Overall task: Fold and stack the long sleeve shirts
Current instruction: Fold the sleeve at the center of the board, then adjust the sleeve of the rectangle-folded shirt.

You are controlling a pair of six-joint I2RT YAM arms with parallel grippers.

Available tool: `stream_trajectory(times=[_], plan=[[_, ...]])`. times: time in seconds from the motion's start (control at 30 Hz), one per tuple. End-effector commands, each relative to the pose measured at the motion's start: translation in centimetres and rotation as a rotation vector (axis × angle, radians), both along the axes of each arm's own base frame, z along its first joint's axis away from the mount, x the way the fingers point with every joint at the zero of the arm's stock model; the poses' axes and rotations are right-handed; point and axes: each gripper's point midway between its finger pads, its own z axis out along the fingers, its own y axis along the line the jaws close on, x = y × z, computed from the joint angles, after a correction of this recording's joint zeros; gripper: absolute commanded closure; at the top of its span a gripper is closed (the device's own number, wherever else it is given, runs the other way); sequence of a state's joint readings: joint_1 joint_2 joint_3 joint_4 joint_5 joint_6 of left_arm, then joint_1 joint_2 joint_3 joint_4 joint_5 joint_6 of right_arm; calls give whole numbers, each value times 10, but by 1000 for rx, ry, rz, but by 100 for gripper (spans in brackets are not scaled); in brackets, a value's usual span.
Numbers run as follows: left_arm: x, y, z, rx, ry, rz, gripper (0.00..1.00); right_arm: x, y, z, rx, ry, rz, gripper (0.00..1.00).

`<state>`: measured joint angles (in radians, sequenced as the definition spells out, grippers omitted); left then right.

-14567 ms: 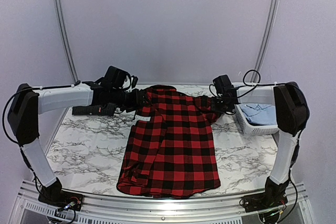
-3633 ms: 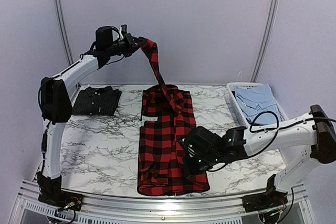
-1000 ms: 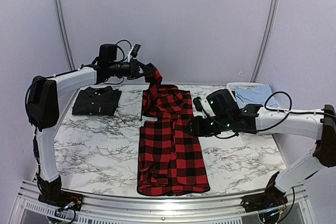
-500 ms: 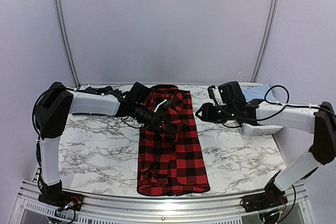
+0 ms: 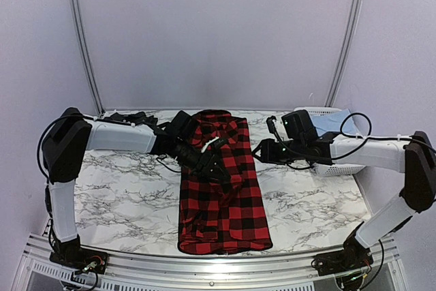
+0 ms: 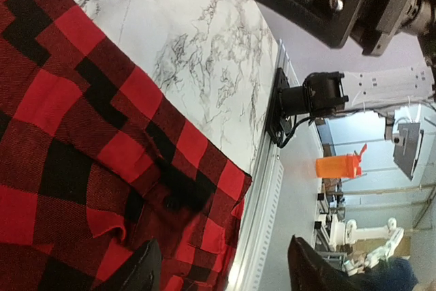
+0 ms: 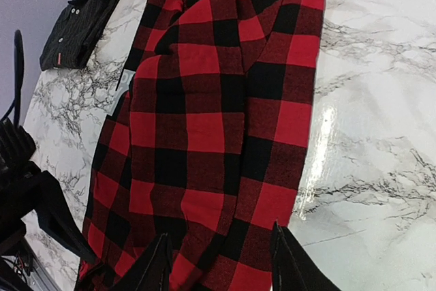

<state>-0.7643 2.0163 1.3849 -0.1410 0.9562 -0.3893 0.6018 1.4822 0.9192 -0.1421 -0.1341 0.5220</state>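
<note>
Plainly, the left gripper (image 5: 216, 167) is seen with its black fingers (image 6: 142, 274) spread wide and nothing caught between them. It is held low over the middle of the red-and-black buffalo plaid shirt (image 5: 225, 202), whose cloth lies rumpled just beneath it. The right gripper (image 5: 261, 151) is poised just off that shirt's right edge, its fingers (image 7: 158, 264) parted partway and nothing gripped. The plaid shirt is laid out as a long narrow strip on the white, grey-veined marble table (image 5: 116, 189). A folded dark charcoal shirt (image 7: 78, 24) is set well to its left. A white slotted plastic basket (image 5: 325, 167) holding pale blue cloth (image 5: 338, 120) stands to its right.
</note>
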Motion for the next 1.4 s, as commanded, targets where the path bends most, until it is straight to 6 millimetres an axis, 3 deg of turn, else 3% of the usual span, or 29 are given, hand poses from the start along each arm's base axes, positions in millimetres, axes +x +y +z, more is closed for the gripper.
stream_trajectory(times=[0.0, 0.17, 0.4, 0.6, 0.9, 1.37], plan=[[15, 13, 38, 9, -128, 96, 30, -8, 15, -4, -34, -7, 94, 55], [49, 31, 44, 58, -162, 246, 29, -20, 33, -17, -115, 5, 158, 55], [112, 79, 7, 201, -121, 509, 46, -58, 49, -42, -153, 85, 227, 58], [140, 75, -1, 216, -149, 545, 56, -93, 52, -58, -163, 157, 258, 61], [163, 86, -20, 275, -158, 633, 64, -137, 47, -82, -169, 262, 262, 68], [163, 92, -24, 265, -148, 637, 65, -140, 46, -95, -179, 314, 221, 76]])
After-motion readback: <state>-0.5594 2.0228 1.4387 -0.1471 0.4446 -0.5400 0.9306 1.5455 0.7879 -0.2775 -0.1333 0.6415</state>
